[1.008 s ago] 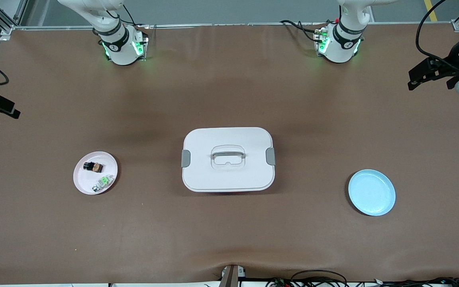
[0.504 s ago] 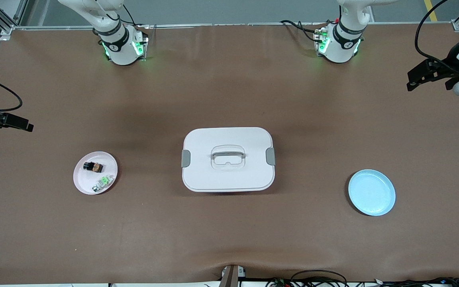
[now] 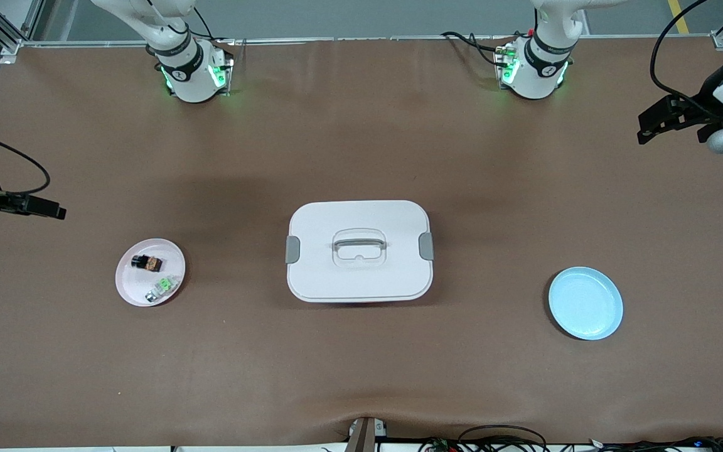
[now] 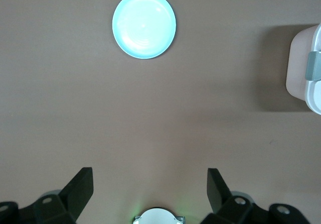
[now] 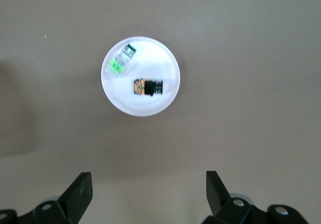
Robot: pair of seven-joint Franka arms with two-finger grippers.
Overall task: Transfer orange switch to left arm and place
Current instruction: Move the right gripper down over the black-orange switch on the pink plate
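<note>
Orange switch (image 3: 148,263) sits on the pink plate (image 3: 130,285), toward my right arm's end of the desk (image 3: 361,364).
My right gripper (image 5: 148,196) hangs wide above bare desk just beside that plate; my left gripper (image 4: 150,196), also wide, waits above bare desk near the blue plate (image 3: 585,303). Risk: I could pinch the green-and-clear component (image 3: 162,287) lying close by, or clip the box (image 3: 359,251) between the plates.

A robotics lab – two bolted arms (image 3: 186,69), aluminium framing (image 3: 4,31), loose cabling (image 3: 499,436)
</note>
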